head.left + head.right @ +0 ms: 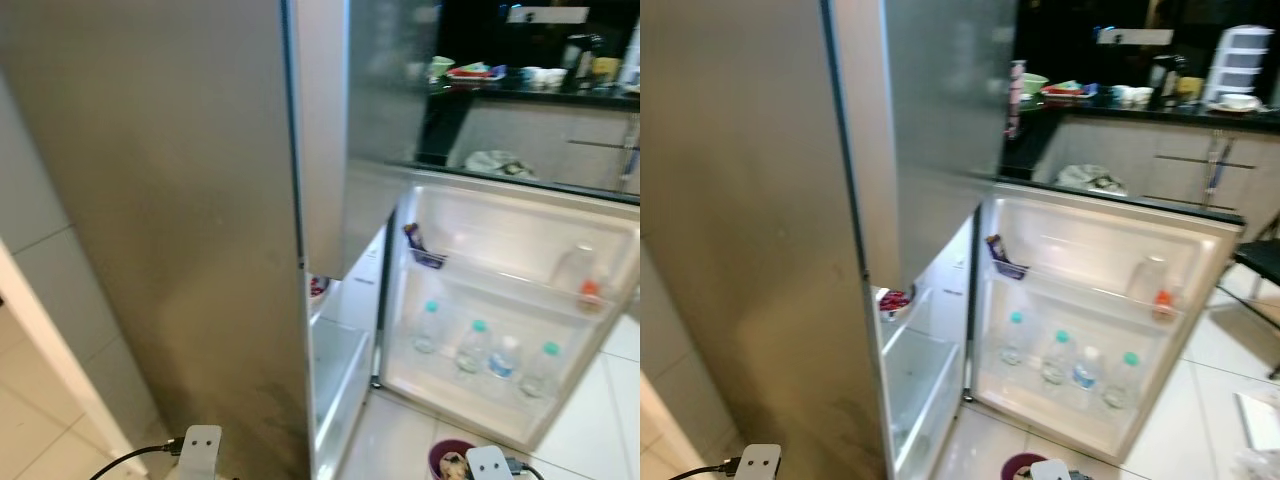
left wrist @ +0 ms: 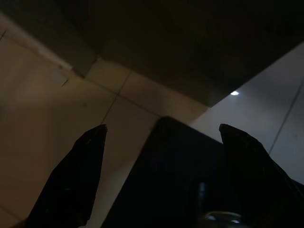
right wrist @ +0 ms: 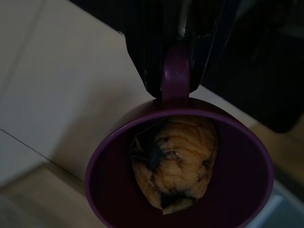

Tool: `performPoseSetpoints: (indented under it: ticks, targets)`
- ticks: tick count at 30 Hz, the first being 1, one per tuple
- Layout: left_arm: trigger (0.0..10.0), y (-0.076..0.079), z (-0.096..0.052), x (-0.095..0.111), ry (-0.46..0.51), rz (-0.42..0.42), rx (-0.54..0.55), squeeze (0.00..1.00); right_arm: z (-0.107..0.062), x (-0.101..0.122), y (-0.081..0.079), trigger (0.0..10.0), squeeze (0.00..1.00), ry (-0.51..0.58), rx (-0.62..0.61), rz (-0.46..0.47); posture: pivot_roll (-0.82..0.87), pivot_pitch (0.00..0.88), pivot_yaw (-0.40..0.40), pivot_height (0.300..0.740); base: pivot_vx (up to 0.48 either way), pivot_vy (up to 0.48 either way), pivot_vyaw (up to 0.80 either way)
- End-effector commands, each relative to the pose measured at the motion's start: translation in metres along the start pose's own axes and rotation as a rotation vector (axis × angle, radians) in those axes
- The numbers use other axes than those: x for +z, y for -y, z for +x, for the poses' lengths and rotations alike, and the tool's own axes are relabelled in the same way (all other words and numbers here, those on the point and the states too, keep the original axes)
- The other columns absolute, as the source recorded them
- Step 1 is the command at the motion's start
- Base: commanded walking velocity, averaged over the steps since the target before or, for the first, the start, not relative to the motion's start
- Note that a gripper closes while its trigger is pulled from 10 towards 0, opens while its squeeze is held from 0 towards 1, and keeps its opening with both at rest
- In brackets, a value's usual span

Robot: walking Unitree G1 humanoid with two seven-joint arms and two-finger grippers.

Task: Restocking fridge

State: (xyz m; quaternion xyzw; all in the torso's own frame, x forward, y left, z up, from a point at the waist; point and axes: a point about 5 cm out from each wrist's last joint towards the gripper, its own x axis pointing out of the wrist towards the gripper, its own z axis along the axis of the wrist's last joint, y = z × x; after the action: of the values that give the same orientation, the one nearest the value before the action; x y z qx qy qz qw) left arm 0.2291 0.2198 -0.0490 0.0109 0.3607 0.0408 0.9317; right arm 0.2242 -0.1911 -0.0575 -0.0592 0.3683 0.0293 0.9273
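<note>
The steel fridge [image 1: 180,250] stands close on my left, and its lower door [image 1: 500,300] is swung wide open. Several water bottles [image 1: 473,345] stand in the bottom door shelf. A dark blue packet [image 1: 420,245] and a bottle with an orange cap [image 1: 590,290] sit on the shelf above. Low before the door, my right gripper [image 3: 175,71] is shut on the handle of a purple cup [image 3: 180,190] that holds a wrinkled yellowish fruit [image 3: 173,161]. The cup [image 1: 447,460] also shows at the bottom edge of the left eye view. My left gripper [image 2: 162,127] is open over the tiled floor, holding nothing.
Inside the fridge sit a clear drawer [image 1: 335,370] and something red [image 1: 318,287] on the shelf above it. A dark counter [image 1: 520,90] with dishes and jars runs behind the open door. Pale floor tiles [image 1: 610,400] lie to the right of the door.
</note>
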Motion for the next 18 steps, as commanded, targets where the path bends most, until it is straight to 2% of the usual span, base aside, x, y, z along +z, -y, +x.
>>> performPoseSetpoints:
  ticks: [1, 12, 18]
  targets:
    - [10.0, -0.0064, -0.0016, -0.0037, -0.013, -0.003, 0.017, 0.00, 0.0011, 0.0073, -0.0008, 10.0, 0.00, 0.039, 0.004, -0.009, -0.04, 0.066, 0.000, 0.734, 0.000, 0.000, 0.80]
    - [10.0, -0.0059, -0.0024, -0.0052, -0.015, 0.045, -0.006, 0.00, 0.0011, 0.0080, -0.0025, 10.0, 0.00, 0.046, 0.006, -0.011, -0.04, 0.074, 0.004, 0.734, 0.000, 0.000, 0.80]
    - [10.0, -0.0030, -0.0009, -0.0018, -0.008, 0.045, -0.012, 0.00, 0.0009, 0.0082, 0.0001, 10.0, 0.00, 0.047, -0.005, -0.009, -0.04, 0.071, 0.006, 0.734, 0.000, 0.000, 0.80]
